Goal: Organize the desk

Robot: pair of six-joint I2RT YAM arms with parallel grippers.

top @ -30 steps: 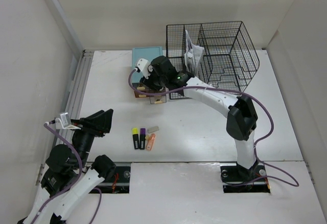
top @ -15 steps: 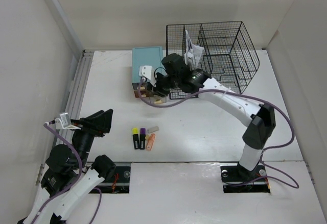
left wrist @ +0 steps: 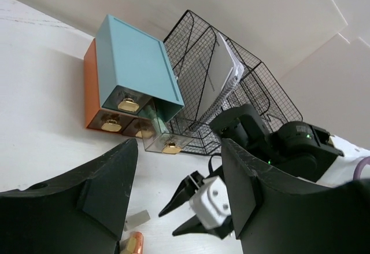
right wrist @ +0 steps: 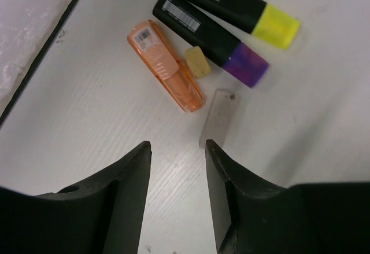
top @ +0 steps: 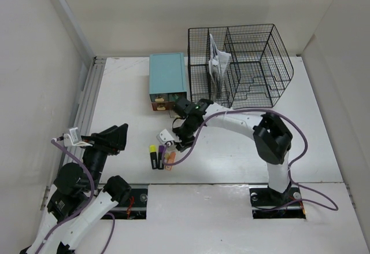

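Note:
On the white desk (top: 231, 150), near the front, lie a yellow-capped highlighter (right wrist: 237, 10), a purple-capped highlighter (right wrist: 211, 37), an orange translucent pen-like piece (right wrist: 166, 66), a small yellow bit (right wrist: 198, 62) and a flat grey piece (right wrist: 218, 118). My right gripper (right wrist: 178, 146) hangs open just above them with nothing between its fingers; its right finger is beside the grey piece. From above it (top: 171, 146) sits right over the cluster. My left gripper (top: 119, 138) is raised at the left, open and empty, looking toward the right gripper (left wrist: 167, 223).
A teal-topped drawer box (top: 167, 79) stands at the back, with a clear drawer (left wrist: 165, 138) pulled partly out. Beside it is a black wire rack (top: 243, 63) holding papers (top: 218, 63). A grey rail (top: 87, 100) runs along the desk's left edge.
My right arm swung from the drawer box forward to the highlighters, and its jaws closed slightly. The left arm has not moved.

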